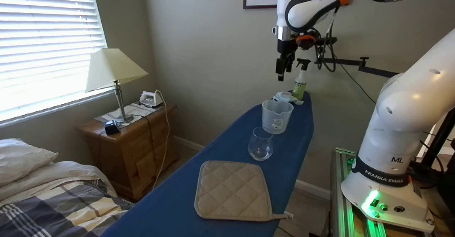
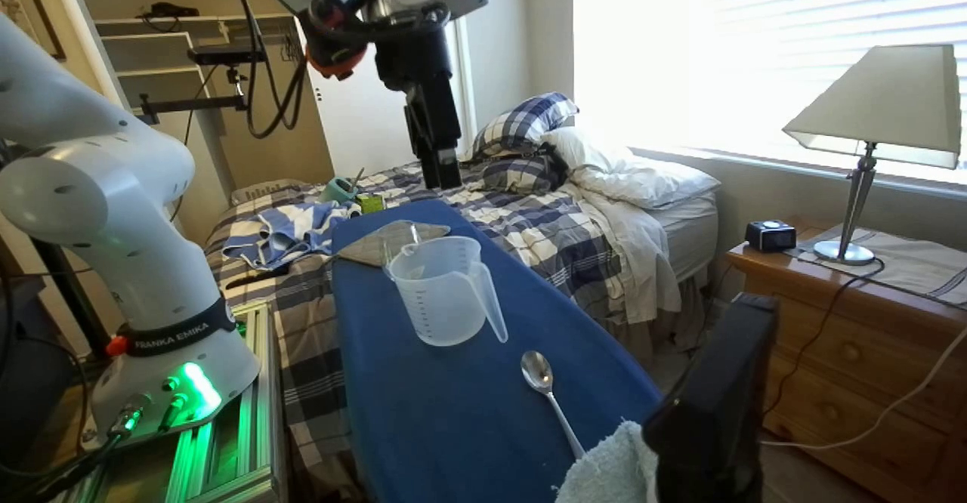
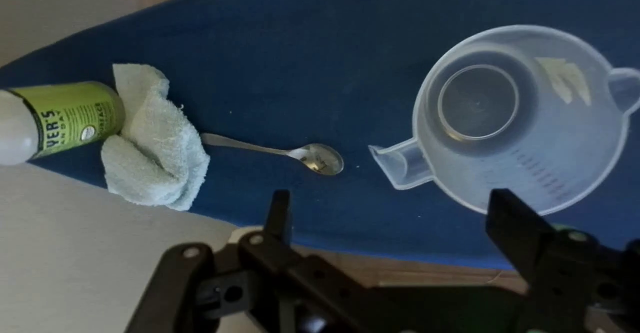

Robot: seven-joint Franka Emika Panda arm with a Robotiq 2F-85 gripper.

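My gripper (image 3: 390,195) is open and empty, its two fingers wide apart. It hangs above the blue ironing board (image 1: 170,198) and touches nothing; it also shows in both exterior views (image 1: 280,75) (image 2: 442,174). Below it, a clear plastic measuring jug (image 3: 555,128) stands upright, its handle toward a metal spoon (image 3: 320,159). The spoon lies flat, its handle end at a crumpled pale cloth (image 3: 155,158). A spray bottle (image 1: 300,84) with a green label stands by the cloth. A clear stemless glass (image 1: 260,147) stands beside the jug, out of the wrist view.
A beige quilted pot holder (image 1: 233,190) lies on the board beyond the glass. A wooden nightstand (image 1: 124,151) holds a lamp (image 1: 115,69), a small clock (image 1: 111,127) and an iron (image 1: 151,99). A bed (image 2: 544,239) stands past the board. A wall runs behind the spray bottle.
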